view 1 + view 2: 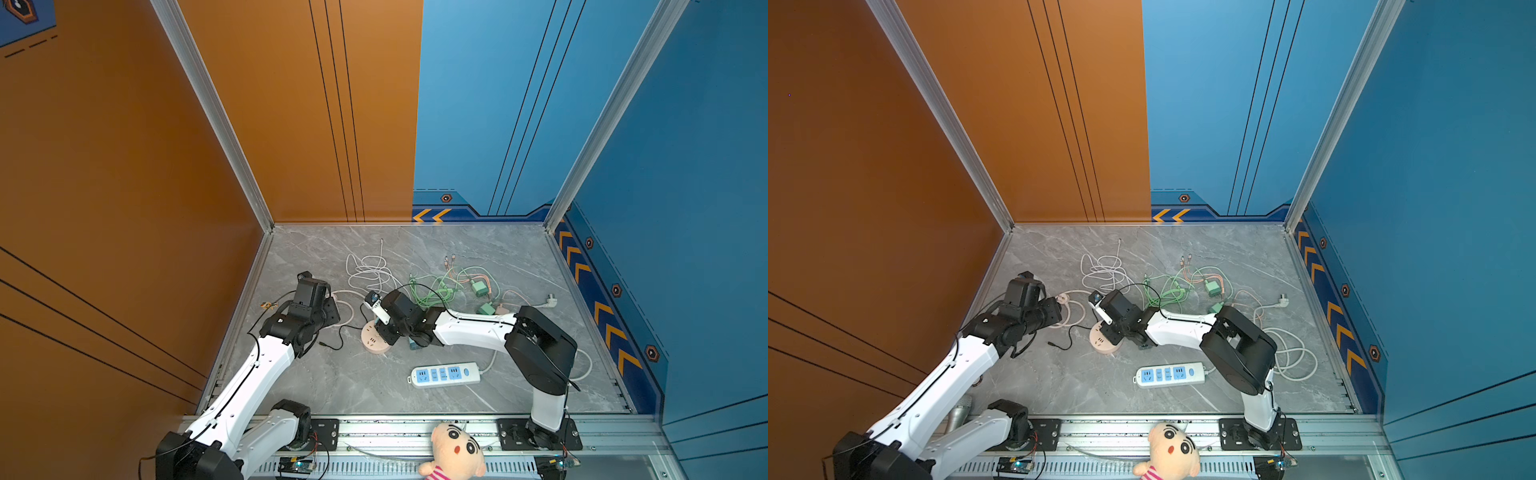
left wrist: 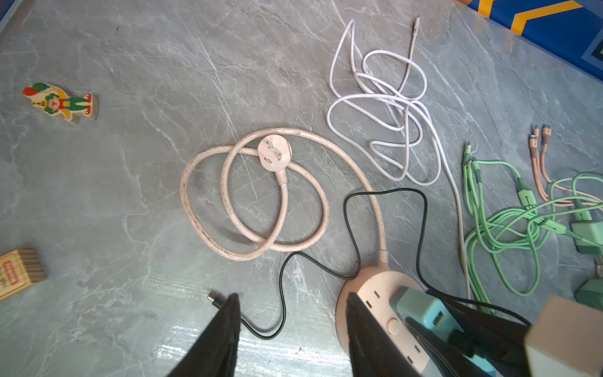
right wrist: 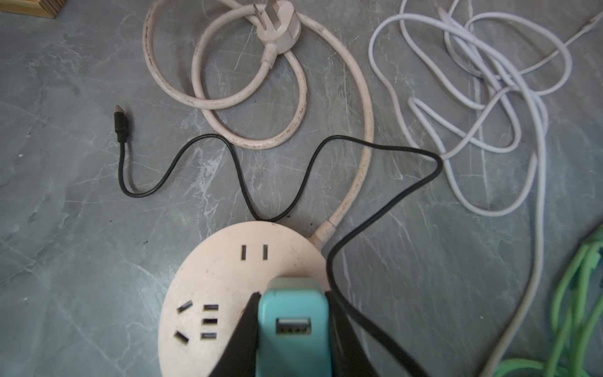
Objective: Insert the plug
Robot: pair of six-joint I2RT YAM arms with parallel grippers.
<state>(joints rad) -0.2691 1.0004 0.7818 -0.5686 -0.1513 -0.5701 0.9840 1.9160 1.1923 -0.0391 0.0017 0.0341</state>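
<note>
Teal plastic USB charger plug [image 3: 292,329]: clamped in right gripper [image 3: 292,295], atop round pink socket hub [image 3: 228,280]; seating unconf. Left gripper [image 2: 292,295] half-open, empty.

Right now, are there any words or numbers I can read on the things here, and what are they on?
No words read clearly.
Yellow box: red label, print too blurred.
White power strip: any print too small.
Blue wall band: orange arrow signs only, no words.
Teal plug: no print shows.

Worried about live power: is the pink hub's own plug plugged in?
Unplugged: the pink plug lies loose on the table, its three prongs bare.
</note>
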